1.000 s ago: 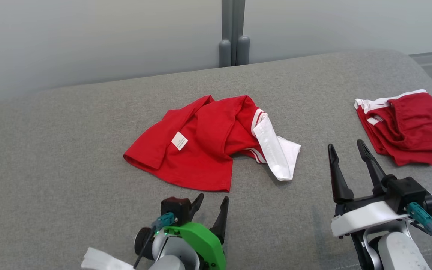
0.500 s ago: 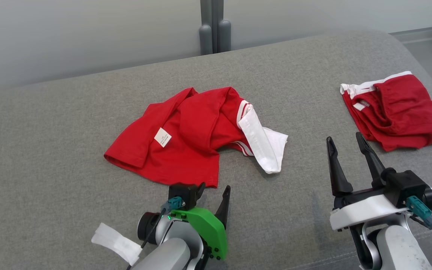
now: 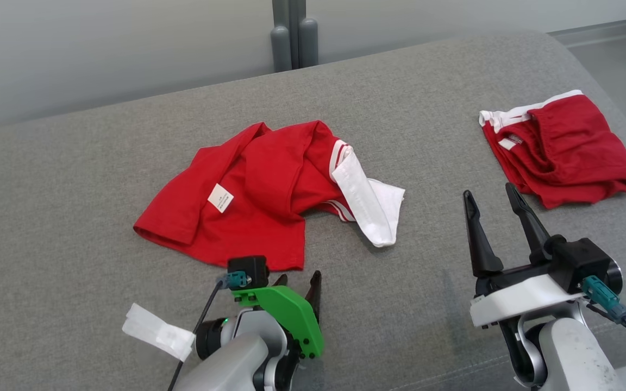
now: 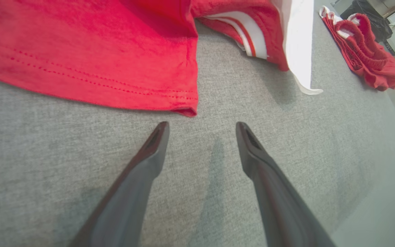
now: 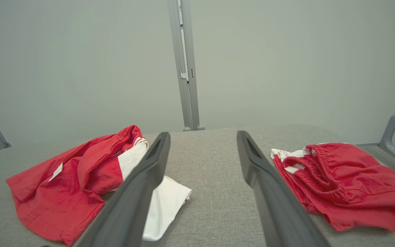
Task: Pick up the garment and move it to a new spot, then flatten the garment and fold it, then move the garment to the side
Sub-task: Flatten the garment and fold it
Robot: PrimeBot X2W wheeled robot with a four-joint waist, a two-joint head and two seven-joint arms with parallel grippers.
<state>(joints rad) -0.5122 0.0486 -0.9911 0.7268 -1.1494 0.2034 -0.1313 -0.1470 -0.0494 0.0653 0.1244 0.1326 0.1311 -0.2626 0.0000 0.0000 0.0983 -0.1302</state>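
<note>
While the grey padded surface [image 3: 74,190] lies bare at its left end, a red shirt [image 3: 258,190] sits crumpled near its middle, inside out enough to show a small white label [image 3: 220,197]. The shirt's red body spreads to the left and its white sleeve [image 3: 370,201] trails off to the right, with striped trim where the two colours meet. Just below the shirt's near hem hangs the left gripper [image 3: 298,278], which carries a green bracket. In the left wrist view its two dark fingers stand well apart [image 4: 201,125], their tips just short of the hem's corner and apart from the cloth, holding nothing. Behind the surface a grey post [image 3: 289,32] rises against a pale wall. Further right, the right gripper [image 3: 489,191] hovers over bare fabric between the two garments, its fingers likewise spread wide and empty [image 5: 202,134]. At the far right a pair of red shorts [image 3: 563,146] with a white waistband lies rumpled near the surface's edge, well apart from the shirt.
</note>
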